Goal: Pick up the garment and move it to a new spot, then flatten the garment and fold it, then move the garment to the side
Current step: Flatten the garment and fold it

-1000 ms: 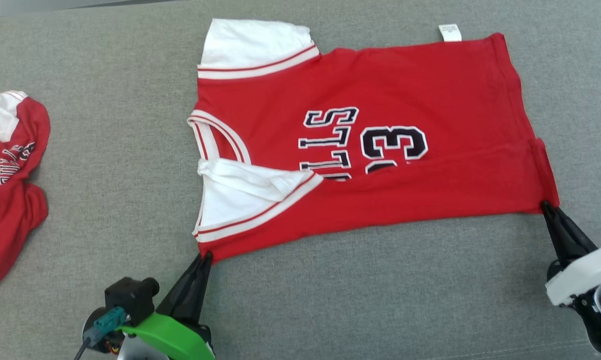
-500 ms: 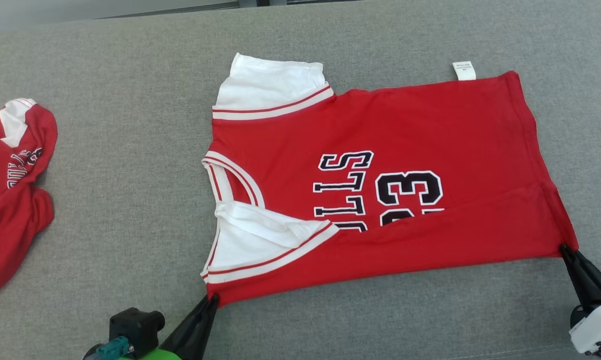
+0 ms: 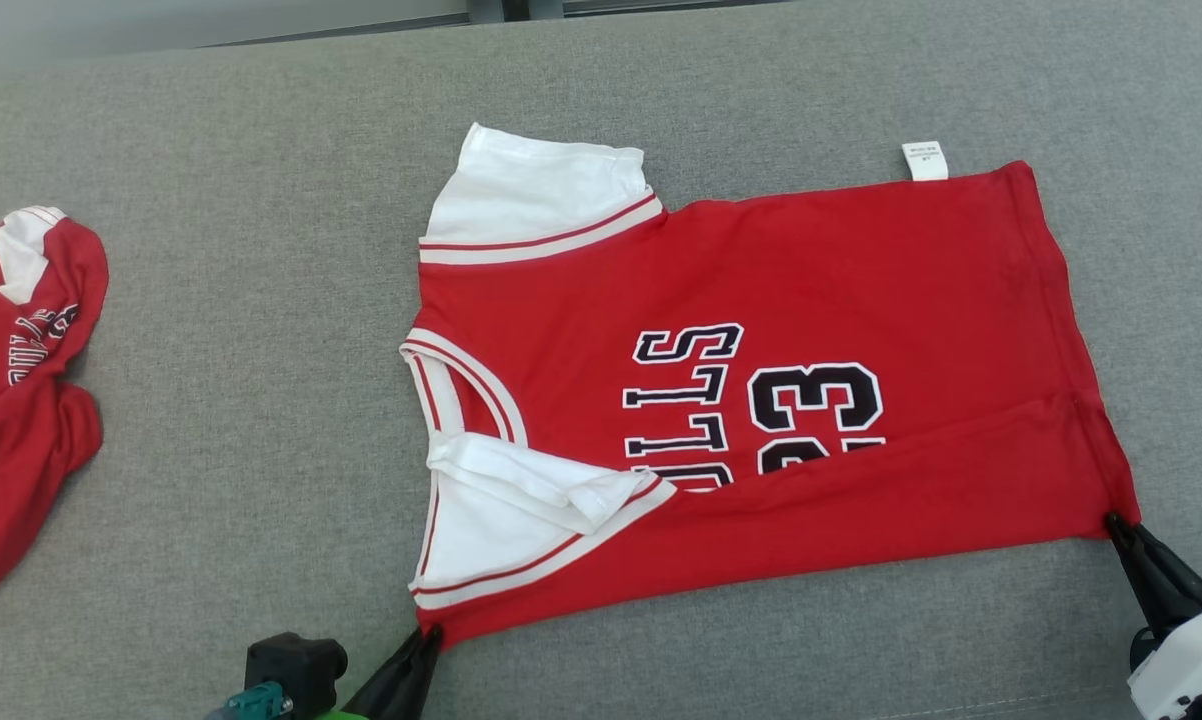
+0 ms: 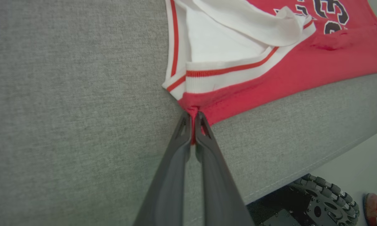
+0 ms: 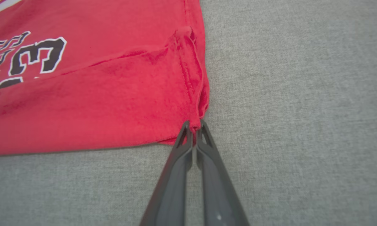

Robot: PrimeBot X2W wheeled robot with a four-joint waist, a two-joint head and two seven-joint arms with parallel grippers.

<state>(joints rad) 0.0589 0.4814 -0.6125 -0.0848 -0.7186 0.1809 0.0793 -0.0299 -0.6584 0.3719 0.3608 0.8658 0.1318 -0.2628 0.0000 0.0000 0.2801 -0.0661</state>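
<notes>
At your far left a crumpled second red shirt (image 3: pixel 16 430) lies bunched on the grey cloth-covered table (image 3: pixel 231 400), well apart from the garment (image 3: pixel 811 290) you are working on. Next come the left jaws, rising from the bottom edge of the head view. They are clamped together on the garment's near left corner, just below the white, red-striped sleeve (image 3: pixel 491 530) that is folded in over the chest. In the left wrist view the two dark fingers (image 4: pixel 172 175) meet at their tips with a small pinch of red cloth bunched between them, and the garment (image 4: pixel 301 75) fans up and to the right from that pinch. The garment itself lies spread on the table with its neck opening (image 3: pixel 456 385) to your left and its hem to your right. Its near long edge is folded up over the front, so the fold covers the lower part of the black lettering (image 3: pixel 681 400) and number. The far sleeve (image 3: pixel 536 185) lies flat and a white tag (image 3: pixel 924 160) pokes out from the far edge. At your right, the right jaws are shut on the near right corner, at the end of the hem. The right wrist view shows those fingers (image 5: pixel 172 175) closed tip to tip on a nip of the garment (image 5: pixel 97 103), with the stitched hem puckered just above them. You cannot tell whether either corner is lifted off the table.
</notes>
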